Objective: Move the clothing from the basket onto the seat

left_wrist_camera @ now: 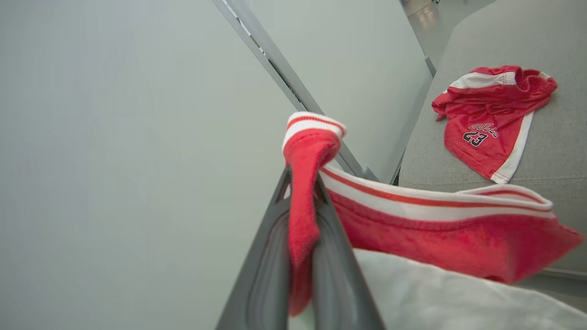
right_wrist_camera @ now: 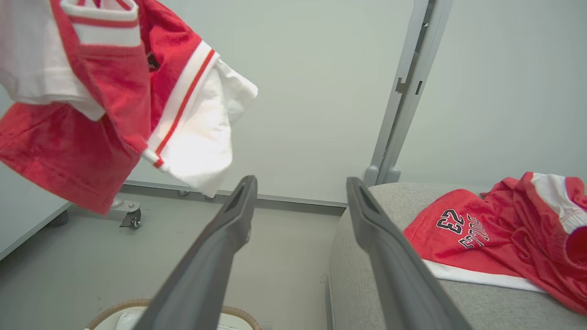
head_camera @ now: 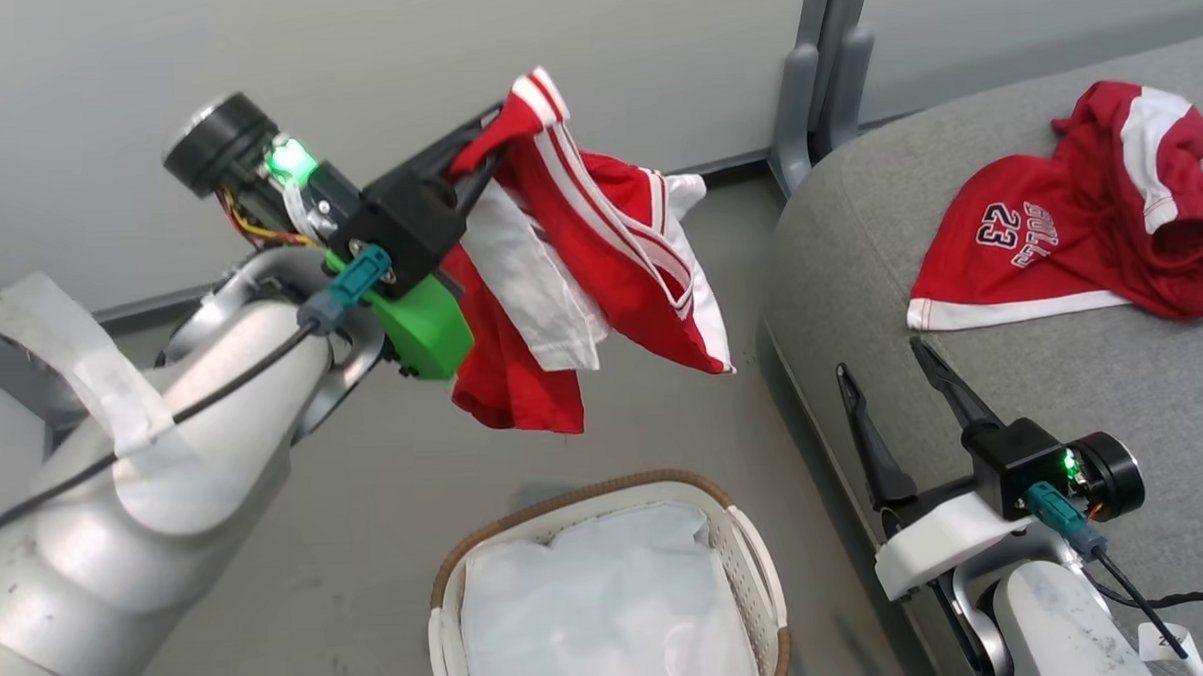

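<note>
Above the basket (head_camera: 577, 491), left gripper (head_camera: 490, 142) clamps a red garment (head_camera: 608, 248), apparently a jersey, held clear for the sofa (head_camera: 1063, 382); right gripper (head_camera: 880, 358) spread wide, empty

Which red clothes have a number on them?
The shorts lying on the sofa: they show 23. The striped garment hanging from the left gripper shows no number.

The seat's (head_camera: 1044, 413) near half along its left edge lies bare; the numbered shorts cover its far right part. A grey post (head_camera: 823, 80) stands at the seat's far left corner, and a red garment (head_camera: 608, 248) hangs in the air beyond the basket (head_camera: 755, 583).
</note>
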Controlling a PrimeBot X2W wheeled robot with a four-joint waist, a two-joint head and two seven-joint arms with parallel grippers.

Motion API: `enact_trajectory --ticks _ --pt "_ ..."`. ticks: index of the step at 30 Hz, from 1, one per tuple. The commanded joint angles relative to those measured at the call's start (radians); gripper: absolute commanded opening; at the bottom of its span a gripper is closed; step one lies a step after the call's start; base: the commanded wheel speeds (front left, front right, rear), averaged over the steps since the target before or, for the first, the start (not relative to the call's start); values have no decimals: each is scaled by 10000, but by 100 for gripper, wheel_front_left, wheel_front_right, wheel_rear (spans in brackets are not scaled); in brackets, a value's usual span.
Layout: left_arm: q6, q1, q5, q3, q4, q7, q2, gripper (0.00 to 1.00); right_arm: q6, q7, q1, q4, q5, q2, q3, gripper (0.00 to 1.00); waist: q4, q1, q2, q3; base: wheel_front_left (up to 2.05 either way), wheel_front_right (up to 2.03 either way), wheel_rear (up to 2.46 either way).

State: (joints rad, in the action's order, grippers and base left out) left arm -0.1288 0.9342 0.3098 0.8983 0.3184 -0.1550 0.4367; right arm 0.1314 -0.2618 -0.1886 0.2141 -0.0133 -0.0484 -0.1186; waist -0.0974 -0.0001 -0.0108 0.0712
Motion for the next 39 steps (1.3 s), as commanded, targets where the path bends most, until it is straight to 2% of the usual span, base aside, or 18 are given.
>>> enact_trajectory --ticks 1,12,18,32,33,34,35,36,39 --pt "-21 317 126 11 -61 45 64 0 -14 -49 193 14 -25 -36 -73 100 -82 1 108 -378 0 0 0" --pt "-24 1214 480 63 177 171 -260 0 -14 -49 165 -67 -42 -36 -948 100 -69 1 108 -620 0 0 0" --pt "103 1319 609 29 319 12 -563 0 -14 -49 -442 107 -13 -38 -1703 100 31 1 108 -630 0 0 0" --pt "92 1241 749 565 271 -325 -1314 0 -14 -49 -2832 1915 -200 -37 -2576 100 534 1 108 -552 0 0 0" --pt "89 1180 763 603 247 -335 -1333 0 -14 -49 -2926 1980 -217 -37 -2620 55 558 1 108 -557 0 0 0" --pt "87 1099 789 638 227 -340 -1341 0 -14 -49 -3012 2063 -239 -38 -2668 23 586 1 108 -562 0 0 0" --pt "86 1037 815 662 219 -352 -1344 0 -14 -49 -3070 2138 -247 -38 -2708 5 605 1 108 -564 0 0 0" --pt "86 959 846 689 206 -371 -1351 0 -14 -49 -3144 2193 -251 -37 -2740 0 624 1 108 -569 0 0 0" --pt "145 768 964 694 206 -419 -1327 0 -14 -49 -3256 2158 -286 -37 -2763 0 646 1 108 -575 0 0 0"
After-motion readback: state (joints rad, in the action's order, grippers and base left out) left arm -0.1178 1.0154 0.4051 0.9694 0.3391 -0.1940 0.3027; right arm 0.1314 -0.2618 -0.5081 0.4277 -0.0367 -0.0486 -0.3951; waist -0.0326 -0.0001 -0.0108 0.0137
